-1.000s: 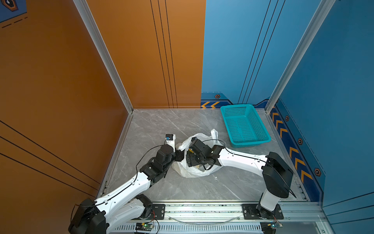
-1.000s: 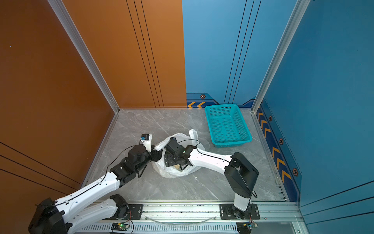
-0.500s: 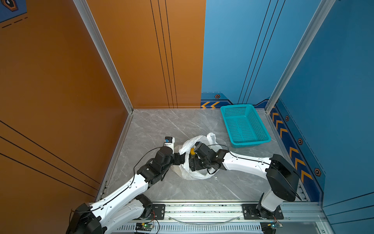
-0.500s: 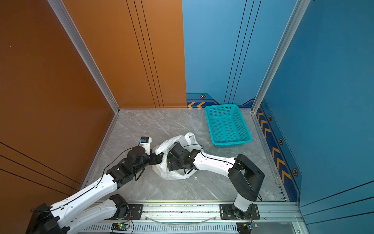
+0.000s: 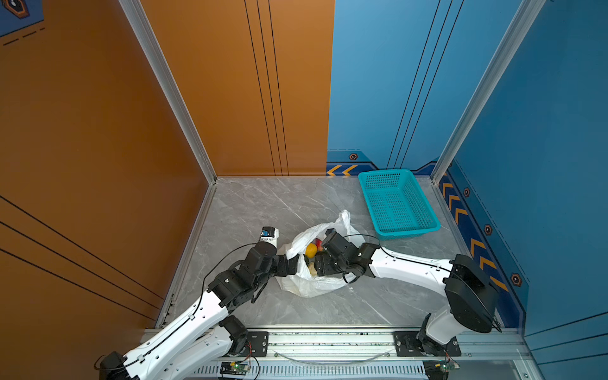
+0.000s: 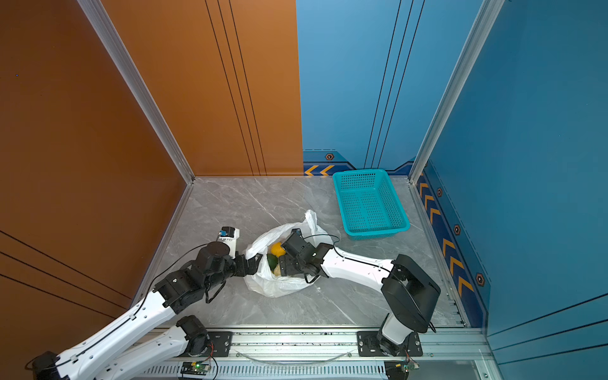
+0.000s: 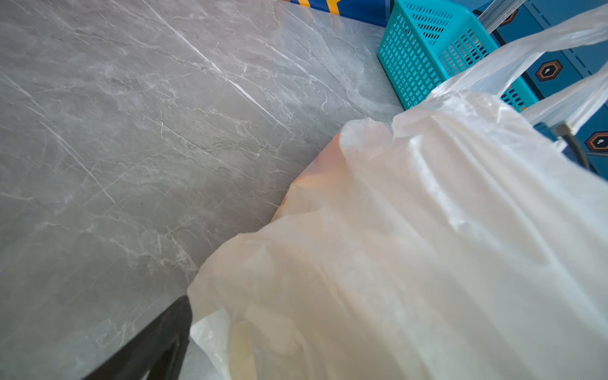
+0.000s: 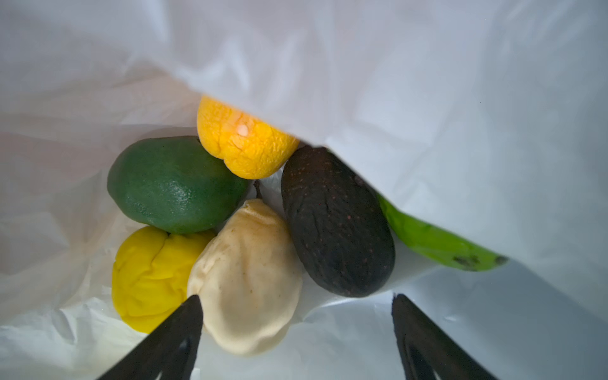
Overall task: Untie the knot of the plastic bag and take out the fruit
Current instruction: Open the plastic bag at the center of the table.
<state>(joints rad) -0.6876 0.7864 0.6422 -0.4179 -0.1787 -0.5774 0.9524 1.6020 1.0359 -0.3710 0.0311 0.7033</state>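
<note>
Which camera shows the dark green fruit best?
The right wrist view: the dark green fruit lies close and uncovered inside the plastic bag. In a top view it is a tiny patch. The left wrist view shows only the bag's outside.

A fold of the plastic bag (image 8: 427, 98) hides part of the orange fruit (image 8: 243, 144) and most of the bright green fruit (image 8: 427, 237).

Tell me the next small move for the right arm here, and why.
Probably ease the right gripper forward and close on the cream-white fruit. Its jaws are open and empty inside the plastic bag. That fruit lies nearest, just ahead of one fingertip, with the black fruit beside it, and the teal basket holds nothing yet.
</note>
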